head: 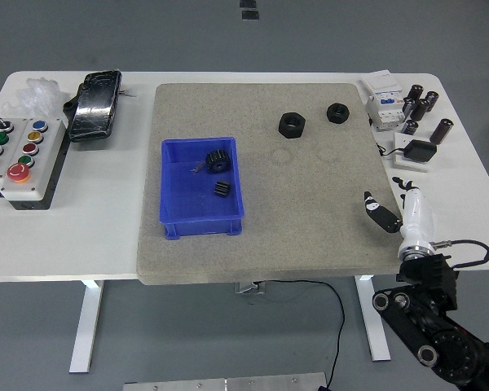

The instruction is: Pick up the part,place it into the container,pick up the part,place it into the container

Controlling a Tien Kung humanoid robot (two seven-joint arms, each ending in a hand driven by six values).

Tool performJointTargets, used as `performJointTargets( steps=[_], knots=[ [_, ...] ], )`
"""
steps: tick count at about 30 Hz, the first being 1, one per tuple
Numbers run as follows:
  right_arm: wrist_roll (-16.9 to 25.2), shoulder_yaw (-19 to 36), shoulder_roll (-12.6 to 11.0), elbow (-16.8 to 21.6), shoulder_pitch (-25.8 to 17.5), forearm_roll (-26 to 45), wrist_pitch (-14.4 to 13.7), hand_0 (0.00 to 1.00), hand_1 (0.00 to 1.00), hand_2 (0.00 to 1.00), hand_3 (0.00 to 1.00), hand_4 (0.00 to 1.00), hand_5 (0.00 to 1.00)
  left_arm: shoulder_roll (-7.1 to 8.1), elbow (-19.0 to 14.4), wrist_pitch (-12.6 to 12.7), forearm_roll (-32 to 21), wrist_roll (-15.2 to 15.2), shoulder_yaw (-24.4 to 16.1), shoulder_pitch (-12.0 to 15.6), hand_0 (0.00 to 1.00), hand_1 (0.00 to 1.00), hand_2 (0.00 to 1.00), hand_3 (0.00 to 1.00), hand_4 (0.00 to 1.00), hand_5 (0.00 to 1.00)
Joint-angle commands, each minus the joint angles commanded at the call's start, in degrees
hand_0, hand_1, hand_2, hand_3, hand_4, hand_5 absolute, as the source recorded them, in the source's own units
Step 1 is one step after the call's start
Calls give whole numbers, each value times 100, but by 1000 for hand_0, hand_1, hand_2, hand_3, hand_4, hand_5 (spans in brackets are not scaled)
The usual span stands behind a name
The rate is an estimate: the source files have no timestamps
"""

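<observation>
While the right hand [399, 210] hangs over the mat's [310, 212] lower right edge, its fingers [378, 213] look loose and hold nothing, though they are small and hard to see. Two black parts [218, 160] lie inside the blue container [173, 208]. Two more black parts [292, 124] sit on the mat near its far edge. A button box [20, 155] rests at the worktop's [90, 236] left end.

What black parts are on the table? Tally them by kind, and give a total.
Gears in the blue bin: 2 (larger gear, smaller gear)
Hex nuts on the grey mat: 2 (left nut, right nut)
Total: 4
</observation>
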Motion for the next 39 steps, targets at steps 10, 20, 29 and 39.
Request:
performJointTargets(
  steps=[10,20,29,39],
  knots=[
    [50,-177,-33,-8,25,126,0,685,774,805,812,757,485,-7,0,-4,11,10,-1,-9,664,578,549,652,637,484],
    [17,-331,-60,94,54,90,0,667,770,804,811,748,482,-3,0,-4,71,30,-64,-11,664,578,549,651,633,481],
    [-3,-482,-73,144,64,83,0,666,768,804,809,739,471,-3,0,-5,70,29,-63,-8,664,578,549,650,630,484],
    [-158,-248,-25,284,4,-288,0,664,767,801,804,736,467,-10,0,-8,79,26,-67,-9,664,578,549,648,626,486]
  ],
)
